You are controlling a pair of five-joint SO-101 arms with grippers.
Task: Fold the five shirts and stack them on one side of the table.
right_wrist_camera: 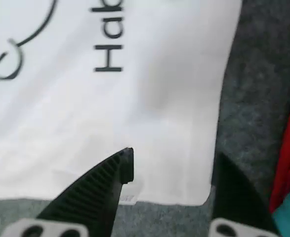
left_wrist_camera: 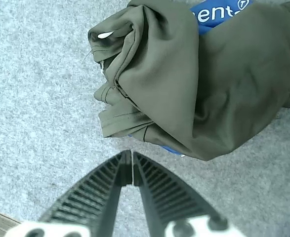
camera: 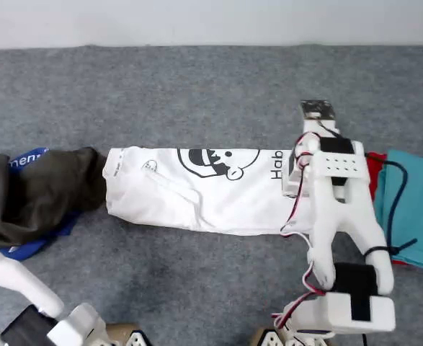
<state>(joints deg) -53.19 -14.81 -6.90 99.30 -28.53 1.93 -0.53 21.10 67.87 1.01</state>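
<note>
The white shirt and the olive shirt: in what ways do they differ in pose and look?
The white shirt lies flat as a long strip; the olive shirt is a crumpled heap. The white shirt bears a black print; the olive shirt shows none. The white shirt lies on the grey mat itself; the olive shirt lies over a blue shirt. Both rest on the same table.

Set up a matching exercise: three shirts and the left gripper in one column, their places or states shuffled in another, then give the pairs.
1 white shirt
2 olive shirt
3 teal shirt
4 left gripper

A crumpled on top of a blue shirt
B shut over bare carpet
C folded into a long strip, in the middle
D lying over a red shirt

Pairs: 1-C, 2-A, 3-D, 4-B.
</note>
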